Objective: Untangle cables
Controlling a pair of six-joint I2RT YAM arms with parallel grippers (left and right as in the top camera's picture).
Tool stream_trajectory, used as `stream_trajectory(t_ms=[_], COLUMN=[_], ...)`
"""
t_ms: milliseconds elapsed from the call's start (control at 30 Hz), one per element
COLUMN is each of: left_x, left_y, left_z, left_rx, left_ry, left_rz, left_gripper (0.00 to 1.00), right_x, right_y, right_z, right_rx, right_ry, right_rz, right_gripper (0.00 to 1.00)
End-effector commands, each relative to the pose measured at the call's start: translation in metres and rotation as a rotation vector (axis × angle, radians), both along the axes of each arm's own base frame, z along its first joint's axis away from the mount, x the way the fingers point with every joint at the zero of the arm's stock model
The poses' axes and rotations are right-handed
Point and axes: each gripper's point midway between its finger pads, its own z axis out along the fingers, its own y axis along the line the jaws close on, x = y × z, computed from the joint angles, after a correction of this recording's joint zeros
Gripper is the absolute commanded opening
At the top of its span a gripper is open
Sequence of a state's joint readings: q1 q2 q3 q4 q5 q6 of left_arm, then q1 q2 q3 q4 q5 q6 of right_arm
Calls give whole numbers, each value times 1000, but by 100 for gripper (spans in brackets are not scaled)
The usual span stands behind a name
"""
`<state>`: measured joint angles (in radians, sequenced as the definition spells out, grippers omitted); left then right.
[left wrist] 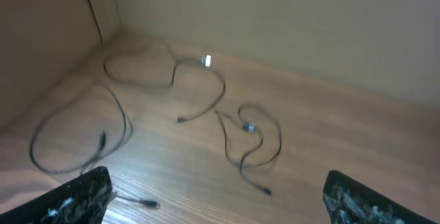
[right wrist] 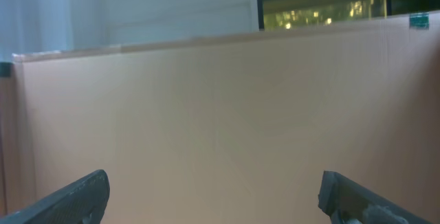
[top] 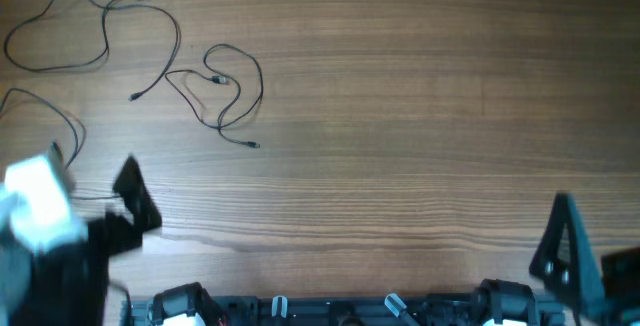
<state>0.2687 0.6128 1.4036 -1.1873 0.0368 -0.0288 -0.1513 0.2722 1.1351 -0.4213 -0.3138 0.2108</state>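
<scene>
Three thin black cables lie as separate strands at the table's far left. A long cable (top: 105, 26) with a silver plug loops widest. A shorter cable (top: 240, 91) curls to its right. A third cable (top: 60, 116) runs along the left edge. In the left wrist view the long cable (left wrist: 206, 90), the short cable (left wrist: 258, 145) and the third cable's loop (left wrist: 75, 145) all show. My left gripper (left wrist: 216, 183) is open and empty, high above the table; in the overhead view it (top: 95, 171) sits at the lower left. My right gripper (right wrist: 213, 183) is open and empty, at the lower right (top: 565, 231).
A loose plug tip (left wrist: 148, 203) lies on the table, far below my left gripper's left finger. A plain tan wall (right wrist: 220, 100) fills the right wrist view, and walls meet in a corner (left wrist: 103, 18) behind the cables. The arm bases (top: 340, 306) line the near table edge.
</scene>
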Motion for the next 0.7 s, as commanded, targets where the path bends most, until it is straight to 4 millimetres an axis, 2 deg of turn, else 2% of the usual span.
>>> stream_trajectory(t_ms=[0,200,333,500,667], left_x=[-46,-112,-141,-159,-157], left_y=[-15,-34,-42,-46,-46], left_z=[20,33,34,28,-5], left_rx=[32,94,121,122,80], left_ry=[-167,-387,-482,-521,-394], left_rz=[-8,-11,-13,-48,-87], left_gripper=[100,100,100,100,100], right_x=[-29,-71,-94,-131,-131], right_y=[6,12,15,21,19], right_z=[6,34,49,75,76], right_rx=[-12,-29,-39,-59,-53], right_ry=[-70,-183,-244,-374,-378], right_rz=[10,10,8,8,-4], right_gripper=[100,100,100,100,100])
